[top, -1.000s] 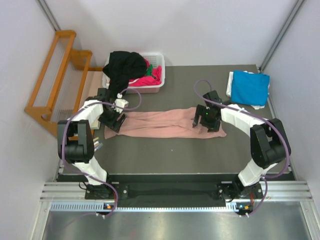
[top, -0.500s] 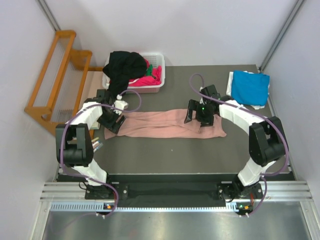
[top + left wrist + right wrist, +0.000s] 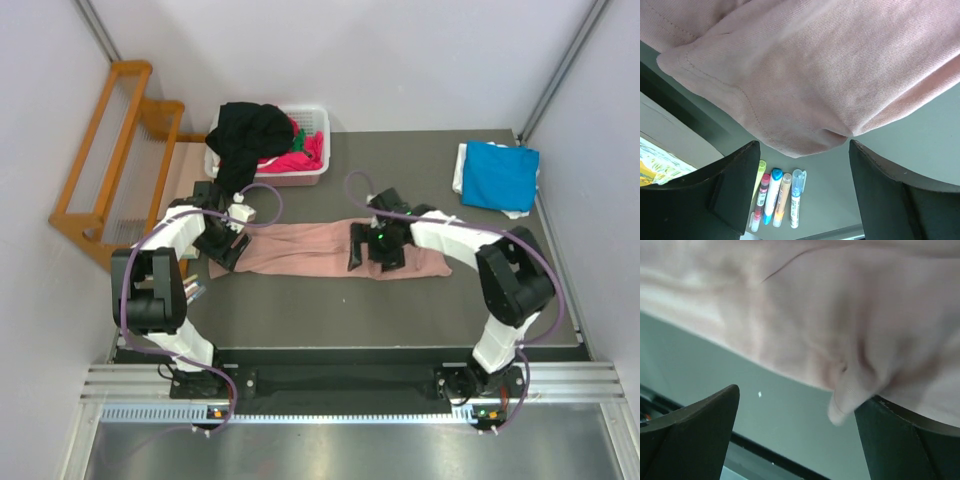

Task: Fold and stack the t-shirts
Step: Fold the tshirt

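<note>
Two grippers are down on the pink shirt (image 3: 300, 248), which lies as a long folded band across the middle of the table (image 3: 400, 310). The left gripper (image 3: 222, 245) sits at the band's left end. In its wrist view the left gripper (image 3: 804, 147) has its fingers (image 3: 735, 190) set wide, and a hemmed corner of the pink shirt (image 3: 805, 75) reaches into the gap without being pinched. The right gripper (image 3: 365, 250) is over the band right of its middle. In the right wrist view the right gripper (image 3: 797, 395) is also spread wide. The pink shirt (image 3: 840, 315) is blurred there, and a small fold of it hangs close to one finger (image 3: 900, 440).

At the far left of the table stands a white basket (image 3: 312, 112). A black shirt (image 3: 250, 135) is heaped over its rim and a magenta shirt (image 3: 300, 160) lies inside. A folded blue shirt (image 3: 500, 175) lies at the far right corner on something white (image 3: 460, 170), well apart from both arms. A wooden rack (image 3: 110, 150) stands left of the table.

Several pens (image 3: 777, 197) lie side by side near the left fingers; their print is too small to read.
</note>
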Tool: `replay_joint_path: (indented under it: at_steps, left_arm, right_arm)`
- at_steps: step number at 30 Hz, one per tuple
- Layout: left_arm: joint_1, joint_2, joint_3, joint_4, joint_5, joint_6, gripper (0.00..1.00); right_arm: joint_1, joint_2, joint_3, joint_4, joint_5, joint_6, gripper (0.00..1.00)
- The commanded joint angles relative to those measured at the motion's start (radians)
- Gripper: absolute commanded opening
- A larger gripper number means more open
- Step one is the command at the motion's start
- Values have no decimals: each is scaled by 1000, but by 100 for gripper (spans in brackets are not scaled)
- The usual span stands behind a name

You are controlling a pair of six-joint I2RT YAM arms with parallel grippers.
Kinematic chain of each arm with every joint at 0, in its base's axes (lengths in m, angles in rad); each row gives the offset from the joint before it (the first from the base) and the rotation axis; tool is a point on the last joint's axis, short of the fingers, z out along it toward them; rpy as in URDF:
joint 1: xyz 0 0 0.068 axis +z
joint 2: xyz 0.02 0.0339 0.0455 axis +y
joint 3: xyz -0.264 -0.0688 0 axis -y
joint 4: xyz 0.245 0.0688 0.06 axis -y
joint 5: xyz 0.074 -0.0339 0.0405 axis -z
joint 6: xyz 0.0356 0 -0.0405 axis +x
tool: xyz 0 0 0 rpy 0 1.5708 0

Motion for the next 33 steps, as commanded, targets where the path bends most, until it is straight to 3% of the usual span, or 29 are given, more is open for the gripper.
replay_joint_path:
  at_steps: [1, 7, 19, 33]
  left_arm:
    - [0, -26, 4, -4, 9, 11, 76]
    - [-2, -36, 10, -14, 12, 13, 76]
    - [-2, -46, -4, -21, 12, 23, 76]
    - [-2, -74, 1, -31, 3, 26, 76]
  right_arm:
    - [142, 42, 50, -9, -51, -61, 94]
    - [136, 19, 86, -81, 11, -87, 97]
    - [-59, -87, 190, -182, 19, -143, 100]
    - [-180, 12, -20, 14, 31, 52, 97]
